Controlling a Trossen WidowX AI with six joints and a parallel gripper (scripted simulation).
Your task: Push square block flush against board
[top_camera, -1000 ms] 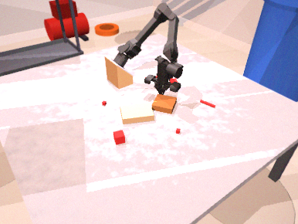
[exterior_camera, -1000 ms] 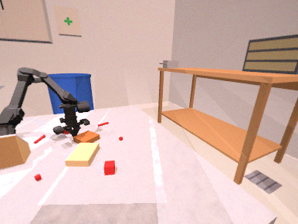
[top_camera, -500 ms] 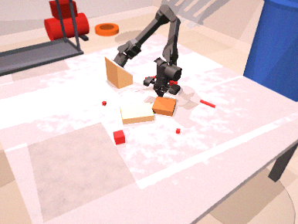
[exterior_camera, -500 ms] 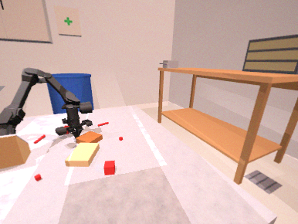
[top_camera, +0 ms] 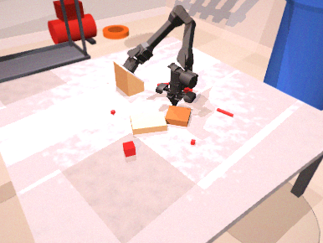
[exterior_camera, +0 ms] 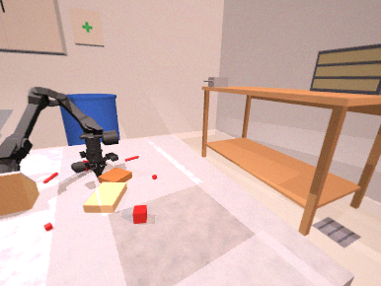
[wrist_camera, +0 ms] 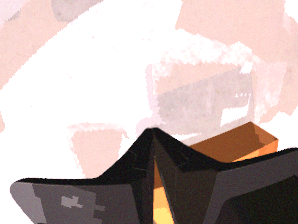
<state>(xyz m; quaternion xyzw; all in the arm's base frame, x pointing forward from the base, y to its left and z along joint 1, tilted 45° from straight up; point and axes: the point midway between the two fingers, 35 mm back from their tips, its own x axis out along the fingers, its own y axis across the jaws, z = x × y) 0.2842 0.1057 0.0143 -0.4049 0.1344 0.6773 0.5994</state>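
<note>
- Step in hand: the push. The end effector (top_camera: 176,100), fingers pressed together and holding nothing, stands at the far edge of the orange square block (top_camera: 178,115), just above centre of the top view.
- The block lies flat on the bench (top_camera: 259,138), its left side close against the right end of the pale board (top_camera: 148,122). Whether the faces touch along the whole side I cannot tell; a thin dark line shows between them.
- The block sits slightly higher in the frame than the board, so their edges do not look even yet.
- Next move, as I judge it: a short nudge toward the lower left to close the seam and square an edge, then withdrawal of the arm.
- Around: a red cube (top_camera: 129,148) below the board, a red stick (top_camera: 224,111) to the right, small red bits, and a tan wedge (top_camera: 127,80) at upper left.
- None of these lies in the push path.
</note>
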